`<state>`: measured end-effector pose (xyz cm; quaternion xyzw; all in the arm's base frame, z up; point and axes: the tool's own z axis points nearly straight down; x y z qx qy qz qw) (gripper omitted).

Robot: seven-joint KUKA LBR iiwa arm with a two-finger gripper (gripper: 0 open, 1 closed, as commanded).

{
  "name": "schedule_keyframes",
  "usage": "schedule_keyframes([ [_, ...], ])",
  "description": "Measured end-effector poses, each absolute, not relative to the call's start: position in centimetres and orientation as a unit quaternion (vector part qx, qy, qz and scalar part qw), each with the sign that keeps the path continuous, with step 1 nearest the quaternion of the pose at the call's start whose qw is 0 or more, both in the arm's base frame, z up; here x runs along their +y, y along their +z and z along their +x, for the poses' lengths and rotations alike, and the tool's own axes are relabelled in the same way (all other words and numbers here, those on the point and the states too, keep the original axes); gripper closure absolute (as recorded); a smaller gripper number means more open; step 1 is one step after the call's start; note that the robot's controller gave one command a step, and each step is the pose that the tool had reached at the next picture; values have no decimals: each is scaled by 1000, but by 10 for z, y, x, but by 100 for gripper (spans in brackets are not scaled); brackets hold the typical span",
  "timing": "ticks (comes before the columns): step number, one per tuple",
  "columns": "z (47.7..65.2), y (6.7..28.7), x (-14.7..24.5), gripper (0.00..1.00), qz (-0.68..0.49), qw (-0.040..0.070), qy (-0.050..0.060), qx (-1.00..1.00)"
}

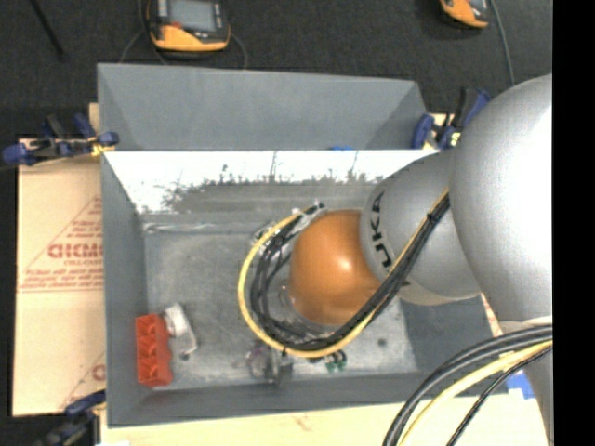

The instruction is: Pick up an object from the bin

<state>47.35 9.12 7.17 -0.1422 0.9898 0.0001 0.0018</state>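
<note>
Low at the front wall of the bin (122, 277), the gripper (269, 361), open or closed I cannot tell, stands just beside a small green thing (336, 361).

red block and small white piece on bin floor (200, 268) left of arm (423, 240)

**Lettering.** The black capitals "UKA" (376, 223) are printed on the silver housing of the arm (502, 184). They sit on the rounded end of the link, just beside the orange cover (325, 268) and above the right half of the bin (260, 110). The letters run along the housing and are turned sideways to the view. A black cable (423, 235) crosses the shell close to them. No letter ahead of the "U" can be made out.
</note>
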Motion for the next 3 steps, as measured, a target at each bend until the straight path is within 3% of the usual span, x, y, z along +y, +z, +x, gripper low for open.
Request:
schedule_keyframes([
  [1, 484, 84, 99, 100, -31, 2, 1, 1000],
  [2, 495, 198, 96, 100, -33, 6, 1, 999],
  [3, 499, 253, 97, 100, -210, 4, 0, 978],
])
